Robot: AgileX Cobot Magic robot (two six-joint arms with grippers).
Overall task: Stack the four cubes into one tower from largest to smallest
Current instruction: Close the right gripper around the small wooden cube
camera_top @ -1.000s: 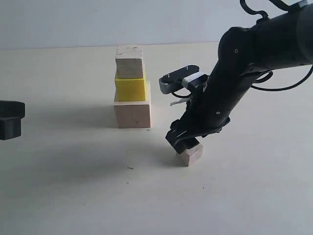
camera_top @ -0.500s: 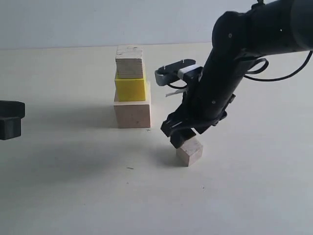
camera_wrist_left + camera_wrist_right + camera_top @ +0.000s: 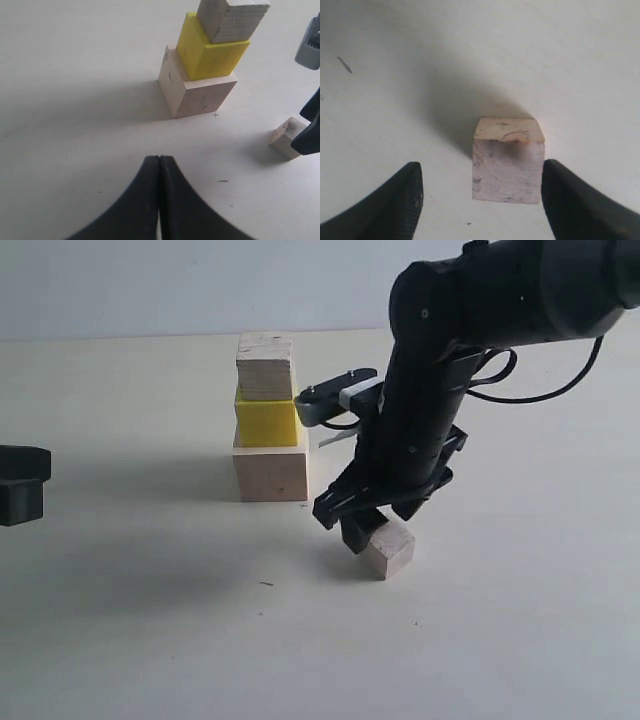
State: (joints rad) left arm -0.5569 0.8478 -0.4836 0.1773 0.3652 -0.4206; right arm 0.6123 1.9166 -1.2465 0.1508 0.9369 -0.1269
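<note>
Three cubes stand stacked in the exterior view: a large pale wood cube [image 3: 271, 467] at the base, the yellow cube [image 3: 266, 418] on it, and a medium pale wood cube [image 3: 266, 366] on top. The left wrist view shows the same tower [image 3: 212, 55]. The small pale wood cube [image 3: 391, 548] [image 3: 508, 162] [image 3: 287, 138] lies on the table to the tower's right. My right gripper [image 3: 362, 525] [image 3: 480, 174] hangs open over it, one finger close beside the cube, the other well apart. My left gripper [image 3: 20, 485] [image 3: 159, 159] rests shut and empty at the far left.
The pale tabletop [image 3: 150, 620] runs back to a light wall. A small dark speck [image 3: 265, 584] marks the surface in front of the tower. The right arm's black links and cables [image 3: 480, 330] lean over the area right of the tower.
The right arm has swung left toward the tower, and its gripper has barely shifted and is still over the small cube. The cubes and left gripper have stayed put.
</note>
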